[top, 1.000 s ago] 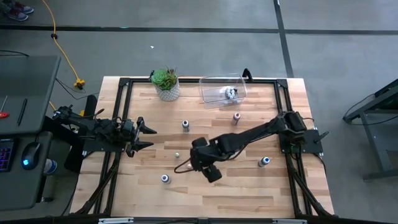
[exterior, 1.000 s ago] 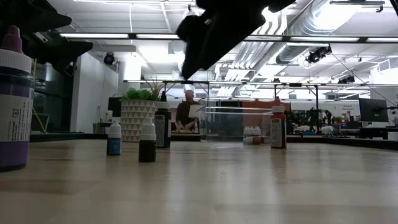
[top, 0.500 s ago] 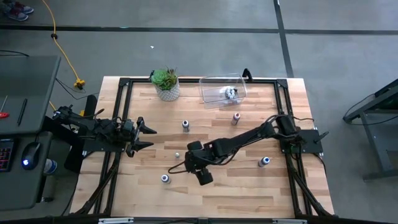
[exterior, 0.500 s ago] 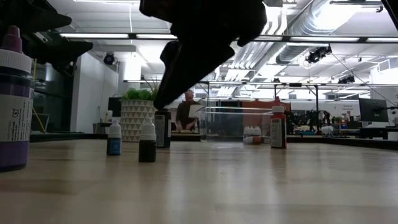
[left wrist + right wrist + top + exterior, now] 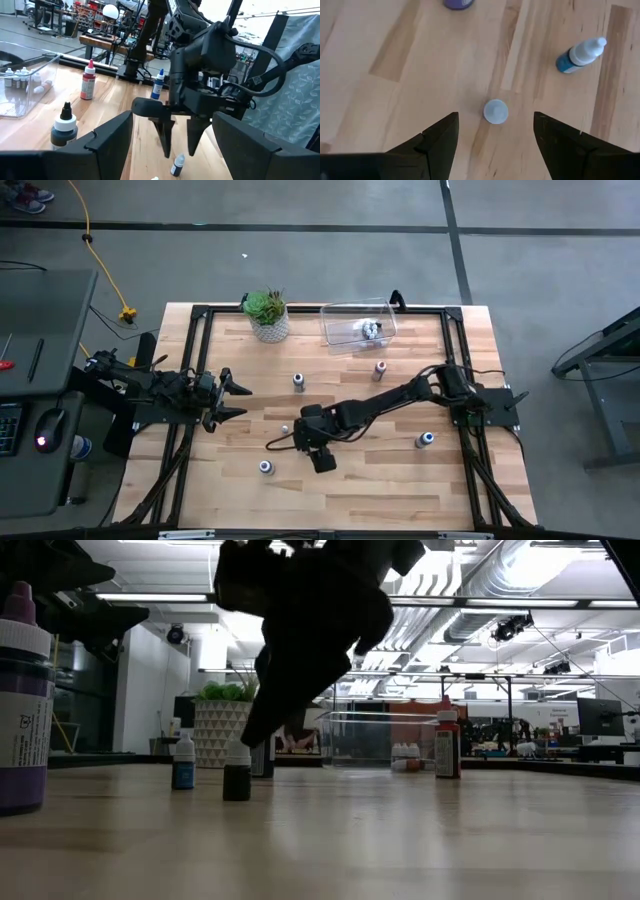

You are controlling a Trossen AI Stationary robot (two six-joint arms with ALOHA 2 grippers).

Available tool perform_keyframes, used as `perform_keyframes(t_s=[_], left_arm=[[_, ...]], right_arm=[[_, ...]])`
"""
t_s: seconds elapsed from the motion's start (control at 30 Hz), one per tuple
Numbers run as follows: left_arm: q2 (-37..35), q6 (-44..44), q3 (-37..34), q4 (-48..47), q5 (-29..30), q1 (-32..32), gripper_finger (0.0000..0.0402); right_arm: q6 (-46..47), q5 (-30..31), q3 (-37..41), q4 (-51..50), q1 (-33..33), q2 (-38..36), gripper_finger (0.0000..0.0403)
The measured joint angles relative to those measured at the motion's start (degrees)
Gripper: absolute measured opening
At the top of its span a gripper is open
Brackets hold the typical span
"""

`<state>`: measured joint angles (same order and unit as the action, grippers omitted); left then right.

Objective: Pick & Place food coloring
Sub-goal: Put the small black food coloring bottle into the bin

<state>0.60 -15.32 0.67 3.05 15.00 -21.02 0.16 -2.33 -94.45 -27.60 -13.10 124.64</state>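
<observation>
Purple bottle [image 5: 22,700] stands nearest the low camera, untouched, well in from the table's front edge. Behind it, mid-table, is the small bottle [image 5: 495,111], dark with a pale cap and upright. The right gripper [image 5: 179,152] hangs directly over it, pointing down at a slant with its fingers part open. One finger is on each side of the cap and neither touches it. That straddling pose looks like the set-up for a top-down pinch. The next move would likely be a short drop and a squeeze on the narrow body. The cap is small and the bottle light, so an off-centre close could tip it.

A teal bottle [image 5: 580,54] stands close by, clear of the fingers. Farther back stands a red bottle [image 5: 447,745], and beyond it the clear bin [image 5: 358,322] near the far edge already holds tiny bottles [image 5: 370,330], so the bin is probably where this one goes. The plant [image 5: 267,315] sits beside the bin. The left gripper [image 5: 235,398] waits at the left side of the table, its fingers apart and empty.

The table [image 5: 380,490] is pale butcher-block wood inside a black frame. Beyond it is a workshop with a grey floor, benches and overhead lights and ducts.
</observation>
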Motion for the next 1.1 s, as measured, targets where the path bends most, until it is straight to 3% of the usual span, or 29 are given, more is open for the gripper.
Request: perform_keyframes(t_s=[0.3,1.1], left_arm=[[0.0,0.0,0.0,0.0,0.0,0.0,0.0271],[0.0,0.0,0.0,0.0,0.0,0.0,0.0271]], right_arm=[[0.1,0.3,-0.1,1.5,0.0,0.4,0.0239],[1.4,-1.4,-0.1,2.4,-0.1,1.1,0.0136]])
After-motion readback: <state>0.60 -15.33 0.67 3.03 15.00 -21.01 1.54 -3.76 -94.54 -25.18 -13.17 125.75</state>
